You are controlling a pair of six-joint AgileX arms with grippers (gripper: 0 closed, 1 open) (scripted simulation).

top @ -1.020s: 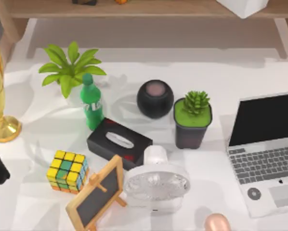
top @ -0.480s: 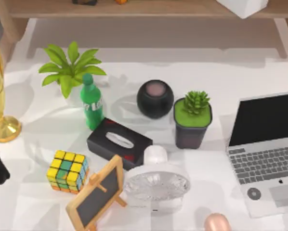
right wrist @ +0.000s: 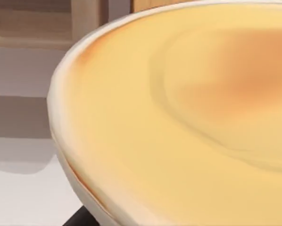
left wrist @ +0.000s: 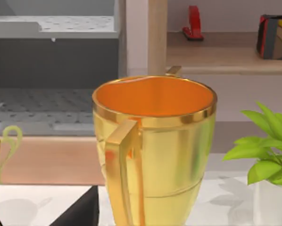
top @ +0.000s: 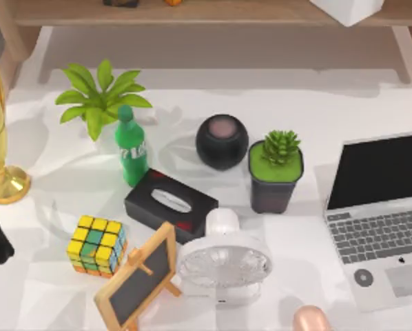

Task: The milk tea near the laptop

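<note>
White bench [top: 344,110] carried one milk tea [top: 311,320] at its near edge, just left of one laptop [top: 382,214], plus two plants, one fan [top: 224,262]; pincers' state I couldn't tell.

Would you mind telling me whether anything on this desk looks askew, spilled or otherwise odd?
Nothing looks spilled or damaged. Two things sit askew: the black tissue box and the small chalkboard lie at an angle to the table's edges. The milk tea stands at the table's near edge, beside the laptop, cut off by the frame.

Pinkish-beige milk tea [top: 311,319]; silver-grey laptop [top: 382,231].
</note>
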